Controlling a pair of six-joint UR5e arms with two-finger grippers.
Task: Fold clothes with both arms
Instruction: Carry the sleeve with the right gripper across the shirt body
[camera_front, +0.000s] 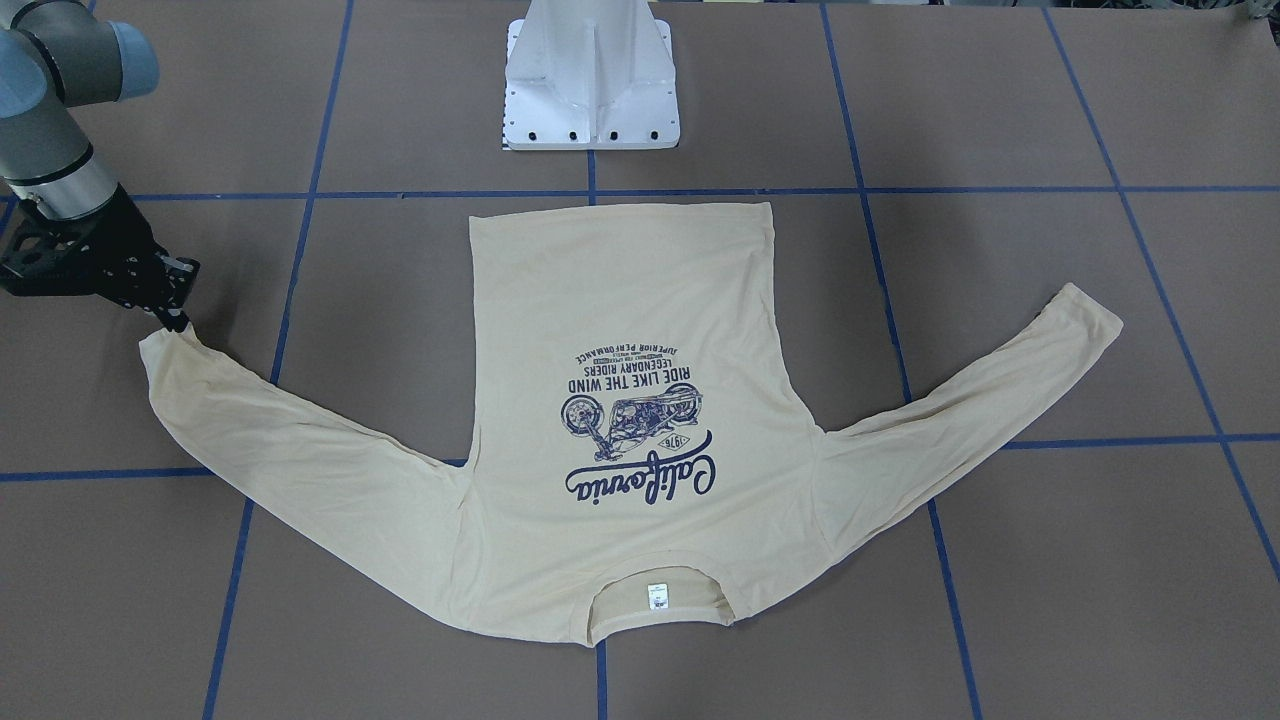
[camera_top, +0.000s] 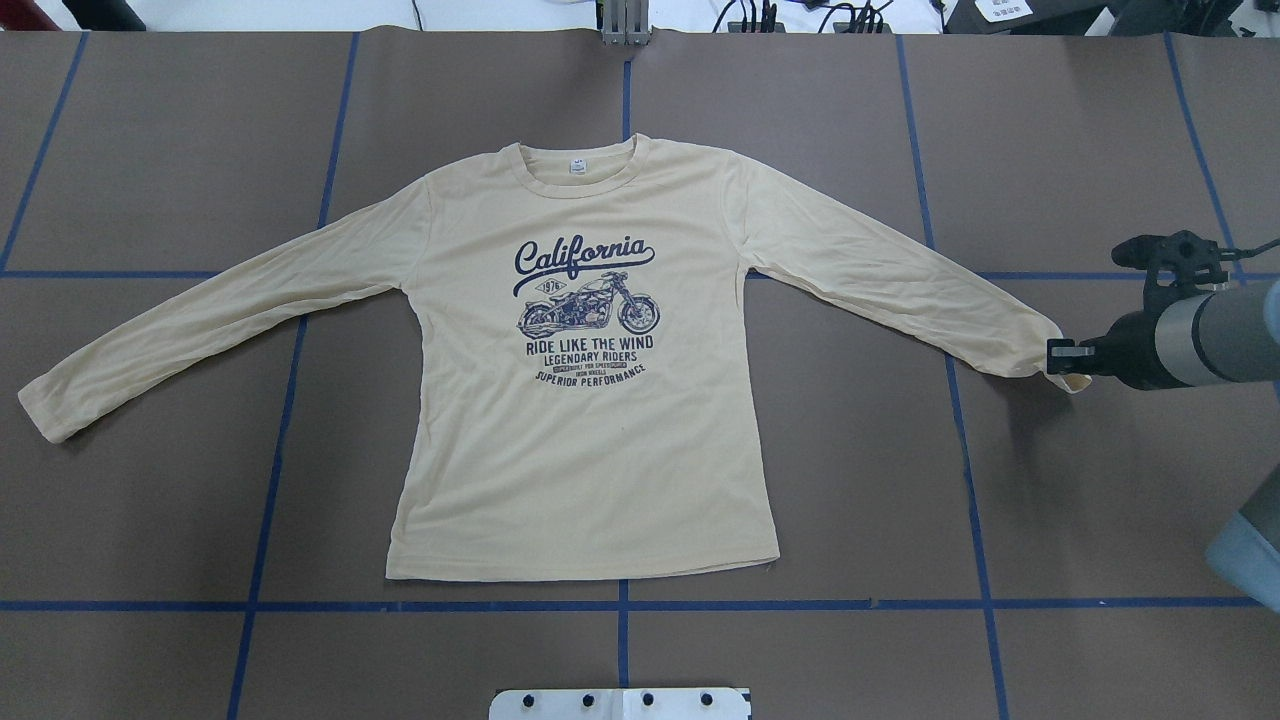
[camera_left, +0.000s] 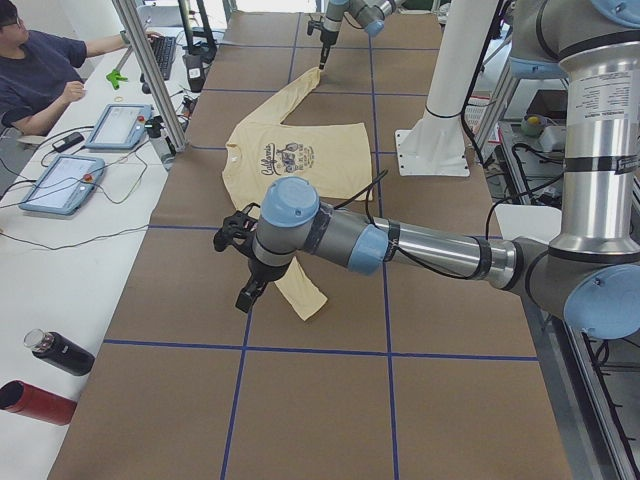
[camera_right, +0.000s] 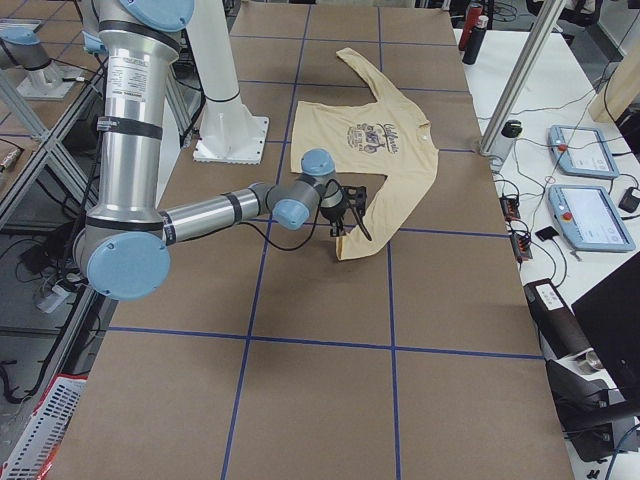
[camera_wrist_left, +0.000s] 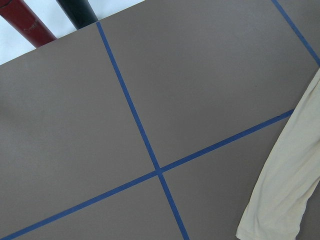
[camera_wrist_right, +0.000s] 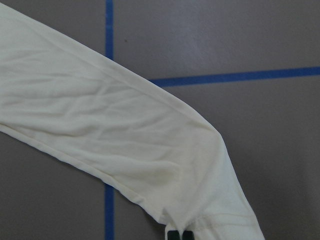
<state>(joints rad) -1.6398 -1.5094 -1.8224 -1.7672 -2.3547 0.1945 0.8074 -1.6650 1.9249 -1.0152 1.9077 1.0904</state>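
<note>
The pale cream-yellow T-shirt (camera_top: 580, 450) lies flat and print-up on the brown table, both long sleeves spread out (camera_front: 630, 330). My right gripper (camera_top: 1062, 362) is low at the end of the shirt's left sleeve, on the left of the front-facing view (camera_front: 172, 318). In the right wrist view its dark fingertips (camera_wrist_right: 173, 235) stand close together, and the cuff (camera_wrist_right: 210, 220) puckers at them. My left gripper (camera_left: 248, 298) hangs above the table beside the other sleeve's cuff (camera_left: 305, 305), apart from it. I cannot tell whether it is open or shut. That cuff (camera_wrist_left: 270, 210) lies flat.
The white pedestal base (camera_front: 590, 80) stands just behind the shirt's hem. Blue tape lines (camera_top: 620, 605) grid the table. A black bottle (camera_left: 60, 352) and a red one (camera_left: 35, 400) lie past the table's left end. A person (camera_left: 40, 70) sits at a side bench with tablets (camera_right: 590, 215).
</note>
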